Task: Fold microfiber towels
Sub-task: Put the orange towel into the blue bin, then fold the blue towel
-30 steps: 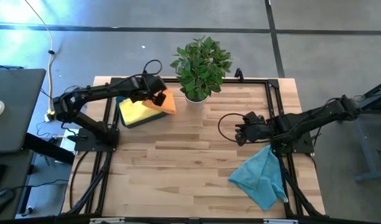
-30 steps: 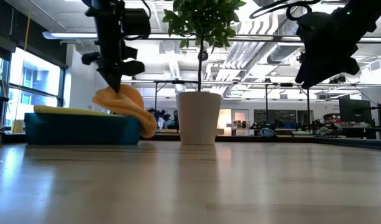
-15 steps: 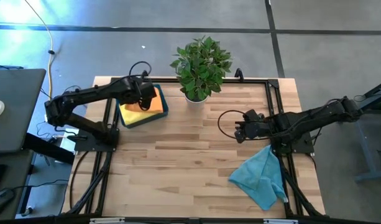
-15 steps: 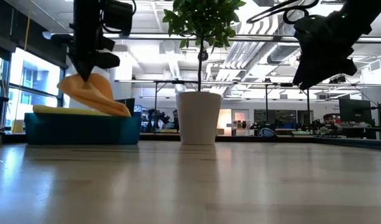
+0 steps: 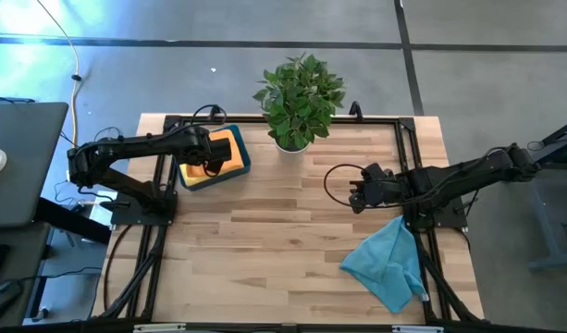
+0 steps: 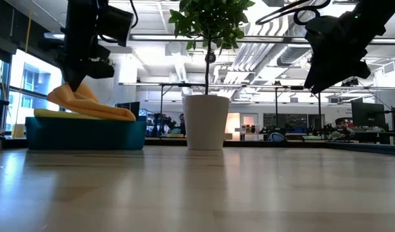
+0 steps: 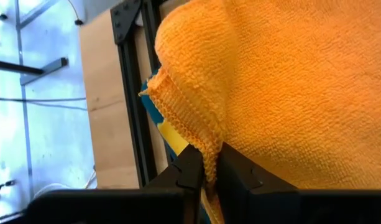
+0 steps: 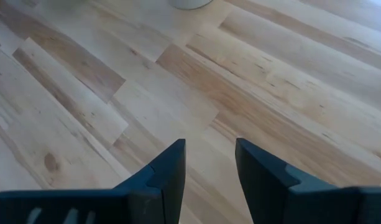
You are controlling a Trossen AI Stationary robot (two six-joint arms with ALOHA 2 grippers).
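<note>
A folded orange towel (image 5: 226, 152) lies over a yellow towel (image 5: 192, 171) in the blue tray (image 5: 239, 169) at the table's far left. My left gripper (image 5: 205, 157) is shut on the orange towel above the tray; it shows in the low view (image 6: 73, 84) too. A teal-blue towel (image 5: 387, 262) lies crumpled on the table at the near right. My right gripper (image 8: 209, 163) is open and empty above the bare table, right of centre (image 5: 355, 196). My left gripper pinches the orange towel's stitched edges (image 7: 206, 155) between its two fingers; two hemmed layers show there. The fingers come from above, pointing down. The held end (image 6: 67, 95) is raised and the far part of the towel (image 6: 116, 115) rests on the tray's pile.
A potted plant (image 5: 297, 97) in a white pot stands at the far middle, next to the tray. Black frame rails (image 5: 161, 185) run along the table's left and right sides. Bare wood (image 5: 283, 240) lies across the middle and near part.
My left gripper has gone toward the table's left edge and a little toward the near side, carrying the orange towel. The towel hung over the tray's right rim before; now it lies on the yellow towel in the tray, only its held end raised.
</note>
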